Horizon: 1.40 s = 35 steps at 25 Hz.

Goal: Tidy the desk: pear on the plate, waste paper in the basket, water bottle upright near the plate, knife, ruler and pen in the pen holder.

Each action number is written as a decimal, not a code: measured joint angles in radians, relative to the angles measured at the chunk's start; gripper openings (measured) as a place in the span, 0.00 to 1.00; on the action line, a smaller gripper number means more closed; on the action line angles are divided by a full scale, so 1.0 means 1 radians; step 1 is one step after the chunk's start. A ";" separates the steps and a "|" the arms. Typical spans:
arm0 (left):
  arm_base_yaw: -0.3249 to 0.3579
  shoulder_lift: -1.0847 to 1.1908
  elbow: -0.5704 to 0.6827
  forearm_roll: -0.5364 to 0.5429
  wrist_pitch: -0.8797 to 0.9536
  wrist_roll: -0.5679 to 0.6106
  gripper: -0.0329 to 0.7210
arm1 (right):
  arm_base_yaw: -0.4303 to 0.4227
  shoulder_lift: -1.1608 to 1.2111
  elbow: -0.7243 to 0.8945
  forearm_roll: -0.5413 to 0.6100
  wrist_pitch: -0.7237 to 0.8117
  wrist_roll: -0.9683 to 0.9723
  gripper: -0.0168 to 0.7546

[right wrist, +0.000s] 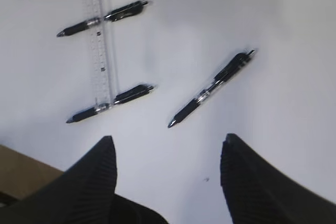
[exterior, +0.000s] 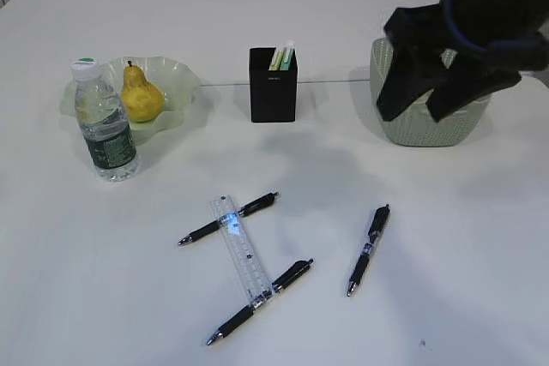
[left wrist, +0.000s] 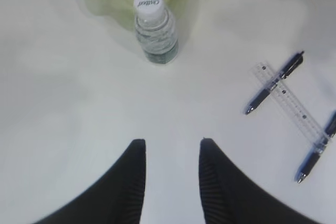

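The yellow pear (exterior: 141, 96) sits in the pale green ruffled plate (exterior: 178, 83). The water bottle (exterior: 104, 122) stands upright in front of the plate, also in the left wrist view (left wrist: 155, 27). The clear ruler (exterior: 241, 248) lies across two black pens (exterior: 230, 218) (exterior: 259, 300); a third pen (exterior: 369, 249) lies to the right. The black pen holder (exterior: 273, 92) holds a pale green item. The sage-green basket (exterior: 403, 130) is partly hidden by my right gripper (exterior: 418, 111), open and raised above the table. My left gripper (left wrist: 169, 148) is open and empty; it does not show in the exterior view.
The table is white. In the right wrist view the ruler (right wrist: 100, 51) and the pens (right wrist: 210, 88) lie ahead of my open right jaws (right wrist: 168, 148), and the table's near edge with brown floor (right wrist: 21, 174) shows at bottom left.
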<state>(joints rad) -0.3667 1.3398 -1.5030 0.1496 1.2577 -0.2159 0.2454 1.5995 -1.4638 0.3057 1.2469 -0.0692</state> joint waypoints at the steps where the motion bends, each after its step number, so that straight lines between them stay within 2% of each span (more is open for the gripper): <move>1: 0.000 -0.021 0.019 0.005 0.000 0.000 0.36 | 0.031 -0.003 0.012 -0.001 0.000 0.010 0.66; 5: 0.000 -0.119 0.065 0.042 0.000 -0.026 0.36 | 0.133 -0.006 0.048 -0.006 -0.002 0.045 0.66; 8: 0.000 -0.217 0.096 0.098 0.000 -0.062 0.35 | 0.164 -0.006 0.067 -0.006 -0.002 0.057 0.66; 12: 0.000 -0.363 0.162 0.157 0.002 -0.108 0.32 | 0.166 -0.006 0.105 -0.012 -0.006 0.069 0.66; 24: 0.000 -0.605 0.475 0.204 0.006 -0.184 0.35 | 0.176 0.074 0.134 -0.047 -0.058 0.084 0.66; 32: 0.000 -0.645 0.487 0.211 0.006 -0.187 0.36 | 0.176 0.088 0.134 -0.042 -0.131 0.069 0.66; 35: 0.000 -0.645 0.487 0.215 0.006 -0.187 0.36 | 0.176 0.093 0.134 0.014 -0.136 0.069 0.66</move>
<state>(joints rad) -0.3667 0.6950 -1.0165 0.3643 1.2634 -0.4027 0.4211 1.6922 -1.3297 0.3199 1.1113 0.0000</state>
